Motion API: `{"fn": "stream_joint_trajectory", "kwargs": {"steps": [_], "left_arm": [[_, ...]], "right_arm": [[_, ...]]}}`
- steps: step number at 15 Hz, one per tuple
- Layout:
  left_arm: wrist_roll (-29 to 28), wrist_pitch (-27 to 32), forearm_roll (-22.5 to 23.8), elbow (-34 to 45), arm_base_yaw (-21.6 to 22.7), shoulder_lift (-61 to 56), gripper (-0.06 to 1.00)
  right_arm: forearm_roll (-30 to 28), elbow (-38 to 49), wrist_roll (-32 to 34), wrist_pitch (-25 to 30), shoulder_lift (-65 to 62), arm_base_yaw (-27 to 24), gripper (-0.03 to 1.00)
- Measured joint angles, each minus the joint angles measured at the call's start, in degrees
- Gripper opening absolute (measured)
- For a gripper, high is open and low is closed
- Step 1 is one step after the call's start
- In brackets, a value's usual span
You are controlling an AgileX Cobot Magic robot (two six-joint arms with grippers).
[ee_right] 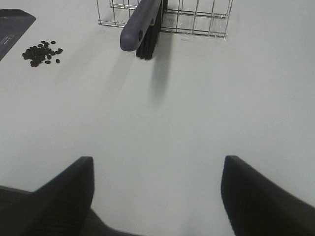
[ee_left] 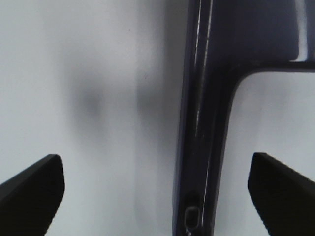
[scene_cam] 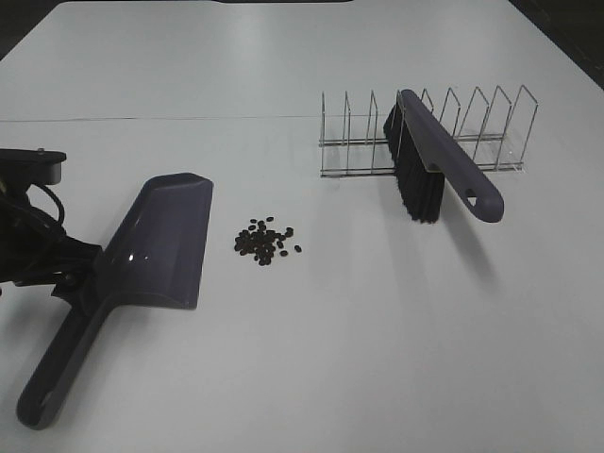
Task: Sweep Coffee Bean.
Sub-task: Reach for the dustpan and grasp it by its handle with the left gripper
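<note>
Seen from the high camera, a matte white table (scene_cam: 359, 377) carries a glossy purple plastic dustpan (scene_cam: 160, 236). It is a flat, tapering scoop whose long rounded handle runs toward 7 o'clock. The coffee bean (scene_cam: 264, 242) heap is a loose cluster of small dark ovals. It lies on the table at 3 o'clock of the pan, near its side but apart from it. At 2 o'clock of the beans stands a thin wire rack (scene_cam: 472, 132) of upright loops. A purple brush (scene_cam: 439, 160) with black bristles leans tilted in it, its handle with a hanging hole pointing to 5 o'clock. The black left arm reaches in from 9 o'clock, low at the pan's neck.

In the left wrist view, the left gripper (ee_left: 157, 189) is spread wide. Its dark wedge fingers flank the shiny handle and neither touches it.

In the right wrist view, the right gripper (ee_right: 157, 191) is also parted and grips nothing. It hangs over bare table, with the beans, brush and rack well ahead.
</note>
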Motion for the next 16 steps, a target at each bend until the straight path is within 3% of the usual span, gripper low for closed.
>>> {"fn": "stream_joint_trajectory", "kwargs": {"steps": [5, 16], "left_arm": [[0.3, -4.0, 0.0, -0.3, -0.4, 3.2, 0.78], [2.2, -5.0, -1.1, -3.0, -2.3, 9.7, 0.75]], "right_arm": [[0.0, 0.0, 0.0, 0.0, 0.0, 0.0, 0.63], [0.5, 0.0, 0.0, 0.0, 0.0, 0.0, 0.63]]}}
